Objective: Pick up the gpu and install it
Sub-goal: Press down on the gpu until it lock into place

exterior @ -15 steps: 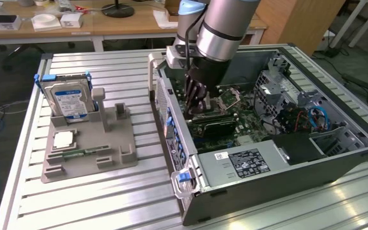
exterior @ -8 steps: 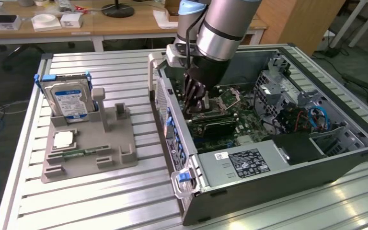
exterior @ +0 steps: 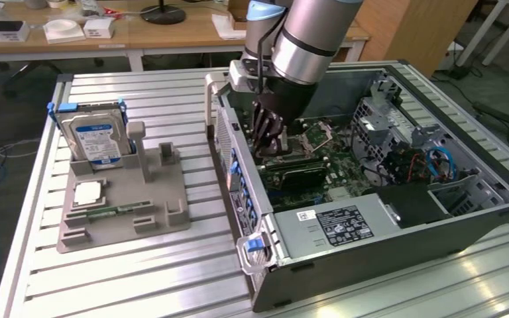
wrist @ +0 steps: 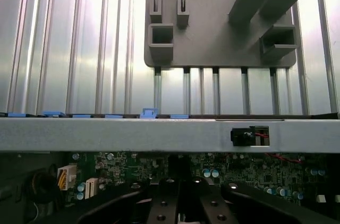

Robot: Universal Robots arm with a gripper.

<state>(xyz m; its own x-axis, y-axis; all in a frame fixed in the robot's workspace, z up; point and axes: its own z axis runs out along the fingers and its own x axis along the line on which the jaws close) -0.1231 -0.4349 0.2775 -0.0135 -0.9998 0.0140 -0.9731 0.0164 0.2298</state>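
Bench [exterior: 130, 265] carried an open case [exterior: 370, 225] and a grey holder [exterior: 122, 205] with a hard drive [exterior: 93, 138]. Inside the case, the tool [exterior: 270, 142] stood pressed together over the gpu [exterior: 291, 173], seated on the motherboard [exterior: 347, 169].

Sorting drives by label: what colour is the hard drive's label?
Blue, on the silver hard drive; clearest in the exterior view.

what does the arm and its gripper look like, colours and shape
The arm is a thick round tube, silver-grey metal, with a black band around it and a light blue cap at the joint above. Below it sits a pale bracket, then the black gripper, a blocky body narrowing to dark fingers with small round screw holes.
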